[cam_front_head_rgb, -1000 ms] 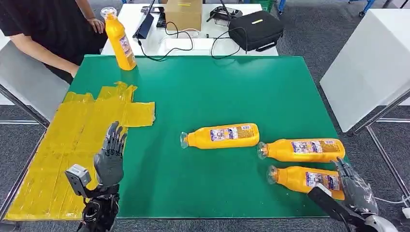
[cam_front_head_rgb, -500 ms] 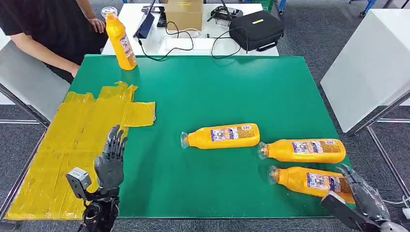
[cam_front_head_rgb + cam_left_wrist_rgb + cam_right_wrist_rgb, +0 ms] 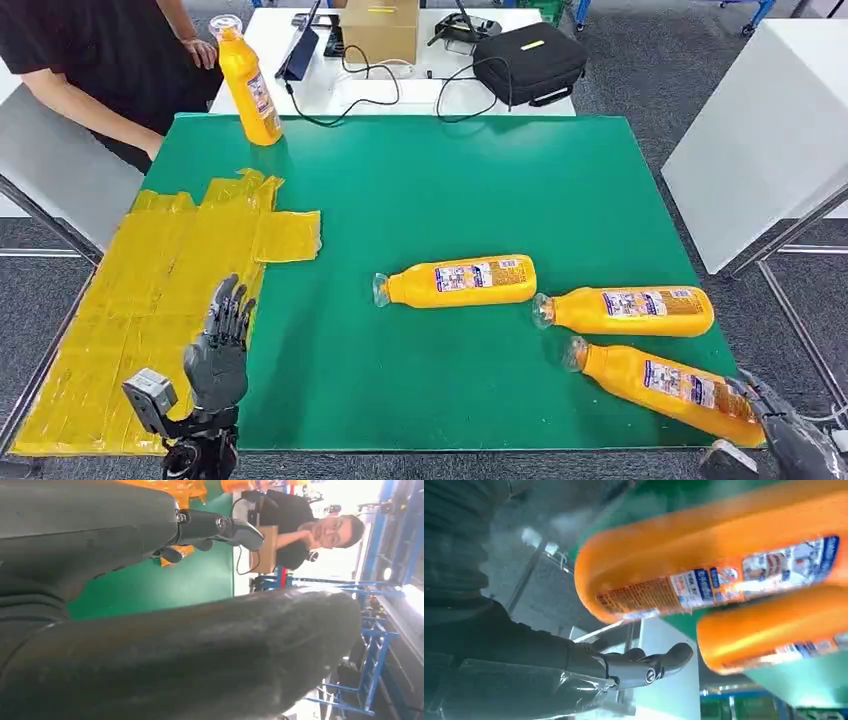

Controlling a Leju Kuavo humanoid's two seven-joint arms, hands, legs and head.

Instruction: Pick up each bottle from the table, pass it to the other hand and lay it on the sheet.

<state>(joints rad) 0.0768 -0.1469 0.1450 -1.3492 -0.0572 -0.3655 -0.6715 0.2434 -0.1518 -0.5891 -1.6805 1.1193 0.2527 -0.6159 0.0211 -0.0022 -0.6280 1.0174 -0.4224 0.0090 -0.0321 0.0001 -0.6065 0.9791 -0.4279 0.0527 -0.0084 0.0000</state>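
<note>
Green table (image 3: 420, 190) spans most of the head view. Yellow sheet (image 3: 150, 290) covers its left side, patched from several pieces, running from mid-table to the near left corner. White table (image 3: 400, 90) abuts the far edge, carrying a cardboard box (image 3: 380, 28), a black bag (image 3: 528, 62) and cables. Person (image 3: 90, 60) in a black top sits at the far left corner.

Four orange bottles. Three lie on their sides on the right half of the green table, caps pointing left: the middle bottle (image 3: 457, 281) near the table's centre, the right bottle (image 3: 625, 311) just beside it toward the right edge, and the near bottle (image 3: 665, 388) angled down toward the near right corner. The upright bottle (image 3: 249, 76) stands at the far left edge, close to the person.

Left hand (image 3: 220, 345) is raised over the near edge of the sheet, fingers spread, holding nothing. Right hand (image 3: 790, 440) sits at the near right corner, just beside the near bottle's base; fingers apart, not closed around it.
</note>
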